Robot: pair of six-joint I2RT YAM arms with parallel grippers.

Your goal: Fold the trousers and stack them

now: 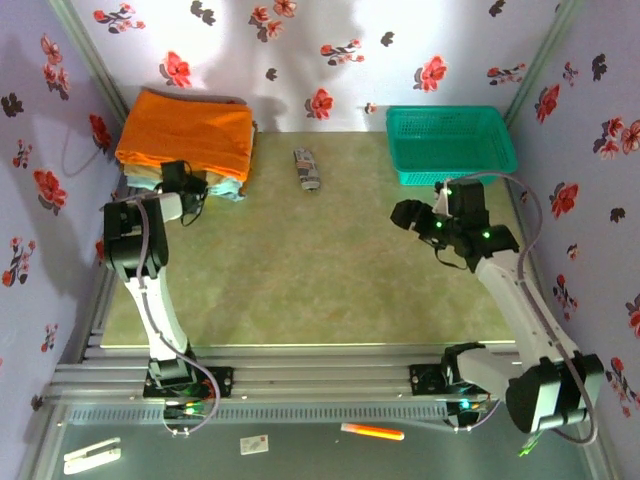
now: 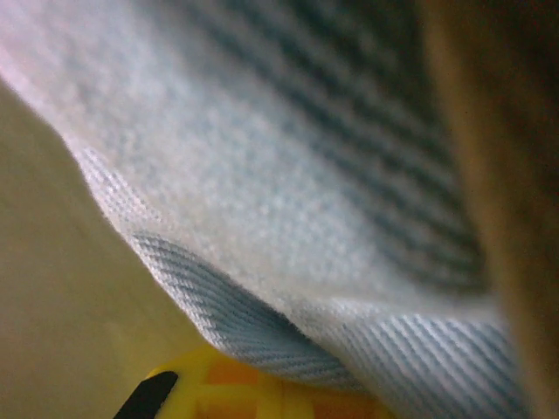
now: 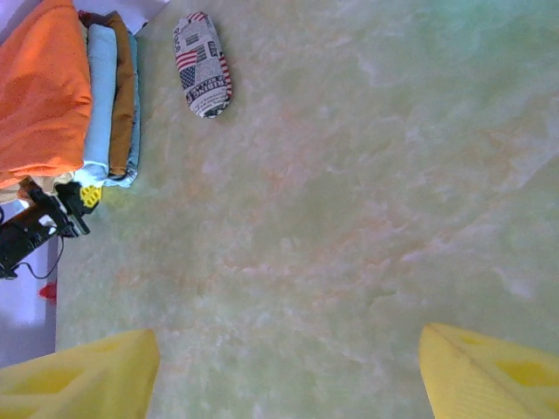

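Orange trousers [image 1: 185, 135] lie farthest back; nearer, just in front of the green basket [image 1: 450, 176], the right gripper [image 1: 410, 215] hangs spread and empty above the table [image 1: 300, 270]. Well left of the basket, the left gripper [image 1: 195, 188] is clenched against a light blue garment [image 2: 288, 175], and the folded trousers top that stack, level with the basket.

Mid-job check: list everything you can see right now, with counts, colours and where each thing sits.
trousers: 1, bright orange, folded, far left, topmost
light blue garment: 1, light blue, folded, under the trousers
tan garment: 1, tan, folded, above the light blue garment
pouch: 1, printed white, on the table, far middle
basket: 1, green, far right
left gripper: 1, shut, at the light blue garment
right gripper: 1, open, above the table near the basket
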